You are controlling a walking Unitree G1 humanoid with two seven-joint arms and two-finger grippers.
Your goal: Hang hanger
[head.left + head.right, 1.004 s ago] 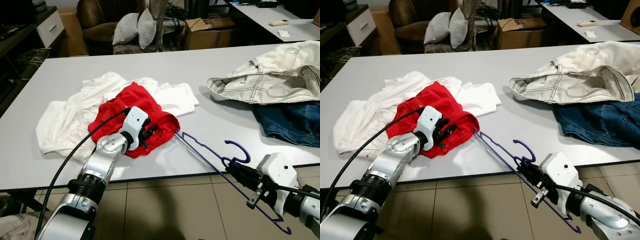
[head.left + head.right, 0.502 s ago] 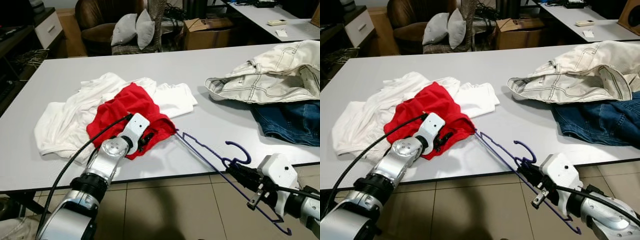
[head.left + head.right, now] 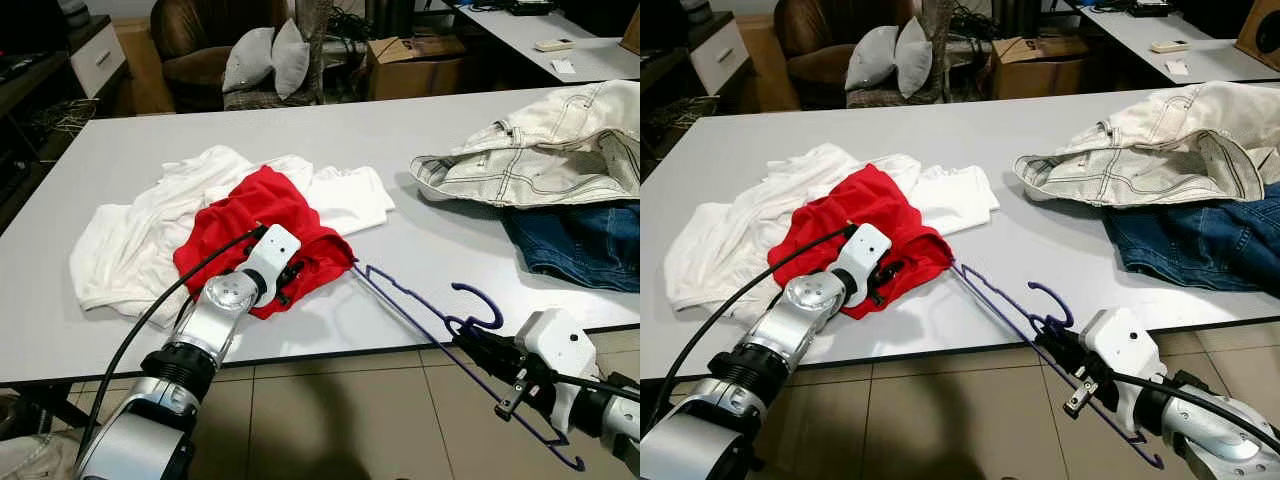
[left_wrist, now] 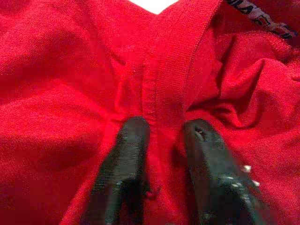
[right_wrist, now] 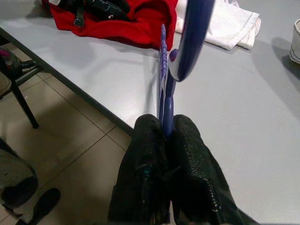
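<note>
Two grippers busy, right gripper (image 5: pixel 165 136) clamping purple hanger (image 3: pixel 1012 305), left gripper (image 4: pixel 164 136) open on red shirt (image 3: pixel 255 215)

Red fabric (image 4: pixel 70 70) spreads across the left wrist view, creased and folded. The left gripper (image 4: pixel 161 129) presses into it, jaws slightly apart, straddling a ribbed seam band (image 4: pixel 176 56). A white patch (image 4: pixel 152 3) and a dark printed strip (image 4: pixel 262 21) sit at the far edge.

Shirt (image 3: pixel 262 212) on table (image 3: pixel 420 140), hanger (image 3: pixel 415 315) right.
</note>
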